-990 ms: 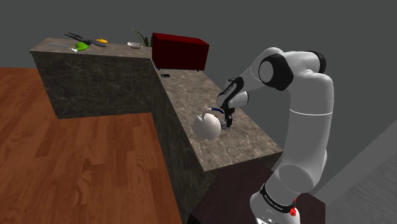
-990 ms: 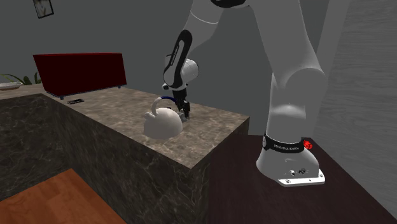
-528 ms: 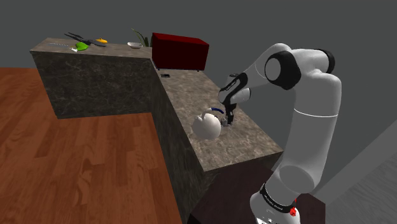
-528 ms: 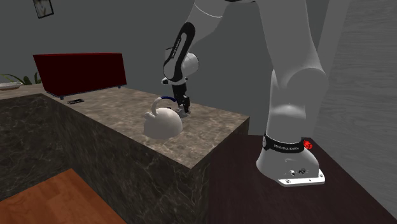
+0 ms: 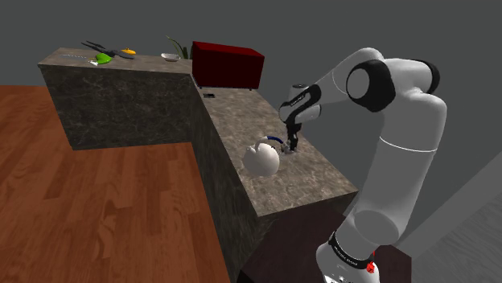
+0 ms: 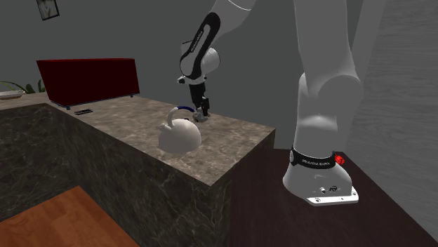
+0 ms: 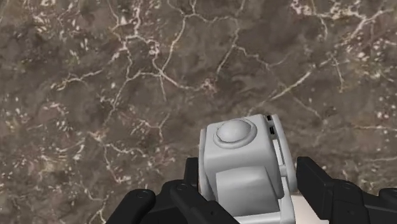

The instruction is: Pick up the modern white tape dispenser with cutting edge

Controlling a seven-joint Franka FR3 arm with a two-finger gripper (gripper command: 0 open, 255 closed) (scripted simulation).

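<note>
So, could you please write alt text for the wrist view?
The black pincer clasps a pale grey tape dispenser with a round knob between its fingers. Beyond it lies a brown stone-patterned counter with white veins.

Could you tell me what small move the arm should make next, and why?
Probably a short, straight lift. The hand clasps the pale grey tape dispenser from both sides, so the grip looks made. It hangs low over the veined stone counter, right beside the white kettle. Rising vertically should clear both without a knock.
</note>
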